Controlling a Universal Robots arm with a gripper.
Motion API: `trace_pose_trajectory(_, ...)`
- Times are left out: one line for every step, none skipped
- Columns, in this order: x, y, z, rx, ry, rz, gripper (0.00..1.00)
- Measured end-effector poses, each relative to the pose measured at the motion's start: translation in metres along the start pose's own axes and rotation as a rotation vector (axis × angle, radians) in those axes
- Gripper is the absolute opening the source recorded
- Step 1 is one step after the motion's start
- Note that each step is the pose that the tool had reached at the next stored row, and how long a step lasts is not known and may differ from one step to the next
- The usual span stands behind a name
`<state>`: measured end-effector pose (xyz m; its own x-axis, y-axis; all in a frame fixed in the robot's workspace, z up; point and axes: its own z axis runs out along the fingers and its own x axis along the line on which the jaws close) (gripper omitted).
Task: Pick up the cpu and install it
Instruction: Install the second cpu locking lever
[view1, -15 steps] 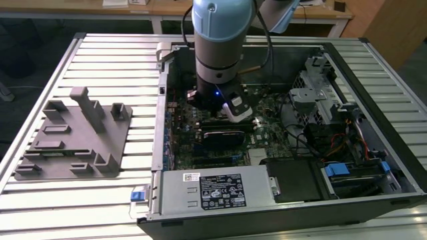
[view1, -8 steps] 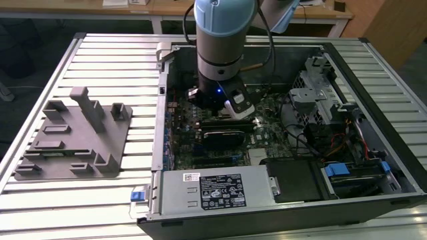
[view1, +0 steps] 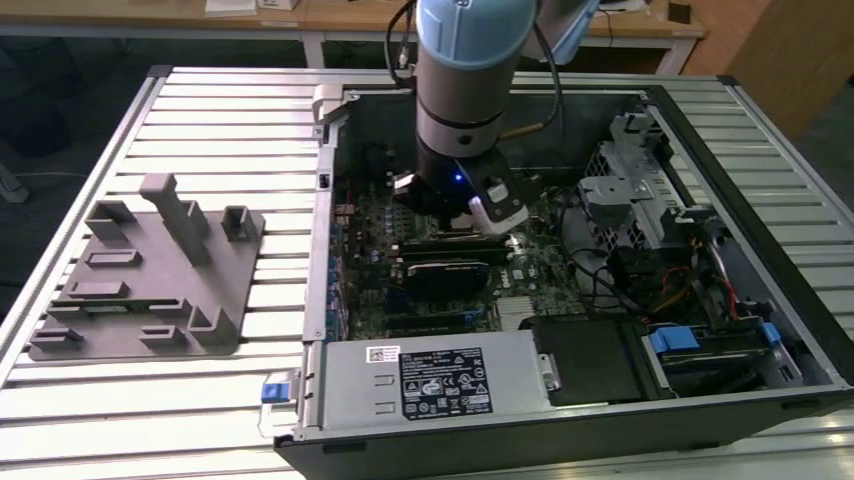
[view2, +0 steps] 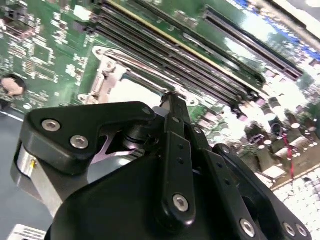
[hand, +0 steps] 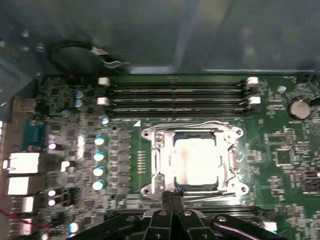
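The robot arm (view1: 461, 60) is a fat round tube, light blue on top and grey below. Its gripper (view2: 170, 102) is black with shiny round screws, and a small blue light glows on the wrist.

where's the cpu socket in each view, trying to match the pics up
Exterior view: hidden under the arm's wrist and gripper, low over the motherboard in the open computer case.
First wrist view: the cpu socket, middle of the picture, metal frame around a bright square, gripper beside it.
Second wrist view: socket partly behind the gripper.
Shared landmark: the memory slots alongside the socket.
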<state>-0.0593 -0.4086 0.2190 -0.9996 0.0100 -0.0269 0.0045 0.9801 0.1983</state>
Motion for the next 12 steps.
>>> trace_pose_trajectory(-0.0044,0.0022,0.0005,0.0017,0.0000,0.000,0.11)
trace_pose_trajectory(-0.0060,0.0038,0.0009,0.0027,0.0000,0.000,0.11)
trace_pose_trajectory(-0.0074,0.0057,0.0014,0.0039,0.0000,0.000,0.11)
trace_pose_trajectory(-0.0087,0.0080,0.0019,0.0058,0.0000,0.000,0.11)
trace_pose_trajectory(-0.0100,0.0100,0.0023,0.0079,0.0000,0.000,0.11)
trace_pose_trajectory(-0.0113,0.0118,0.0027,0.0100,0.0000,0.000,0.11)
trace_pose_trajectory(-0.0126,0.0136,0.0032,0.0121,0.0000,0.000,0.11)
trace_pose_trajectory(-0.0139,0.0153,0.0036,0.0142,-0.0001,0.000,0.11)
trace_pose_trajectory(-0.0152,0.0171,0.0040,0.0164,-0.0001,0.000,0.11)
trace_pose_trajectory(-0.0164,0.0189,0.0044,0.0189,-0.0001,0.000,0.11)
trace_pose_trajectory(-0.0175,0.0208,0.0048,0.0219,0.0000,0.000,0.11)
trace_pose_trajectory(-0.0184,0.0229,0.0052,0.0260,-0.0001,0.000,0.11)
